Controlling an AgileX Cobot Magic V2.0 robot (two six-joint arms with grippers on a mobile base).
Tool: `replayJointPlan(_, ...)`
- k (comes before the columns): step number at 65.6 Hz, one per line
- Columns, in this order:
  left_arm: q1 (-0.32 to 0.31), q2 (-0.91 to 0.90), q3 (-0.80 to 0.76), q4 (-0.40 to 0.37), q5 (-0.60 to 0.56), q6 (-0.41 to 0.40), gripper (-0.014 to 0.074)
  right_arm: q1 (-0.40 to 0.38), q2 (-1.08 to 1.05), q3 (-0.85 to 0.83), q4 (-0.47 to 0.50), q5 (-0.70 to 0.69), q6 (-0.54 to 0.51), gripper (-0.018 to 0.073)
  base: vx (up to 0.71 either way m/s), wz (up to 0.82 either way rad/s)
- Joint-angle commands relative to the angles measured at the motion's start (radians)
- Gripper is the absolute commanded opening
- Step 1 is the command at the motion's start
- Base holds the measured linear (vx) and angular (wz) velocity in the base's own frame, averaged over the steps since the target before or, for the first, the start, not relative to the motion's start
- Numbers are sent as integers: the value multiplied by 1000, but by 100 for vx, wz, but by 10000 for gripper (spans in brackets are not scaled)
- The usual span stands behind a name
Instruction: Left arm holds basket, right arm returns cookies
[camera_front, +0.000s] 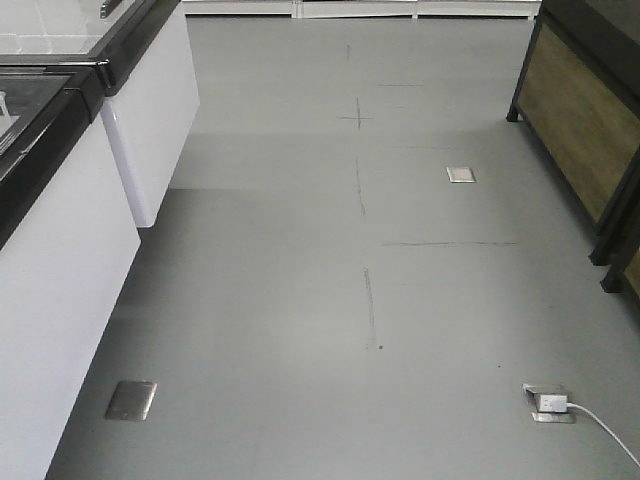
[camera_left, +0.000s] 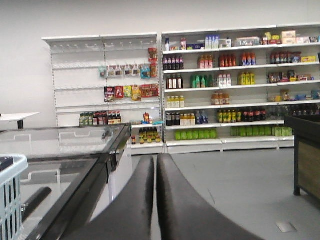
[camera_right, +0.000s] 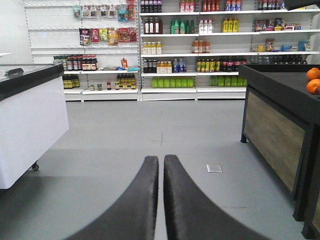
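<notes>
A smooth grey floor (camera_front: 300, 300) is stretching through a shop aisle, marked with thin pencil-like lines and set with square metal outlet plates (camera_front: 461, 174); a white cable (camera_front: 610, 440) is trailing from one of them. Long white shelves (camera_left: 225, 85) are lining the back wall, carrying rows of bottles and hanging packets. On one side a boxy white freezer chest (camera_front: 60, 280) with a black frame and glass lid is standing; opposite it a black stand with wood-grain panels (camera_right: 280, 130) is holding round oranges (camera_right: 313, 80). The left pincer (camera_left: 156, 165) is pointing at the shelves, its curved matte black fingers lying together and gripping nothing. The right pincer (camera_right: 161, 162) is doing likewise, with only a hairline slit between its fingers. The basket (camera_left: 10, 200), pale blue slotted plastic, is showing just a rounded corner at the left wrist view's lower left edge, beside the freezer's lid. A dark sliver is sitting at its rim, too cropped to identify.
</notes>
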Motion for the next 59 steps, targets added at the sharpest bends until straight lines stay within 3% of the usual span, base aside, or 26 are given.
replayJointPlan(1,-7,35,-112,-5,-3,-8,-6,-1,-12,18,-2,-75,-7,-6,0,0)
replayJointPlan(19,-8,212,-319,-4,221,1,-6,-1,-12,18,-2,-74,-7,-6,0,0)
replayJointPlan(36,-16,331,-322,3,206,1,-6,-1,-12,18,-2,-74,-7,-6,0,0)
replayJointPlan(59,-16,341,-322,2,206,-11,1,-1,-12,18,-2,-74,-7,-6,0,0)
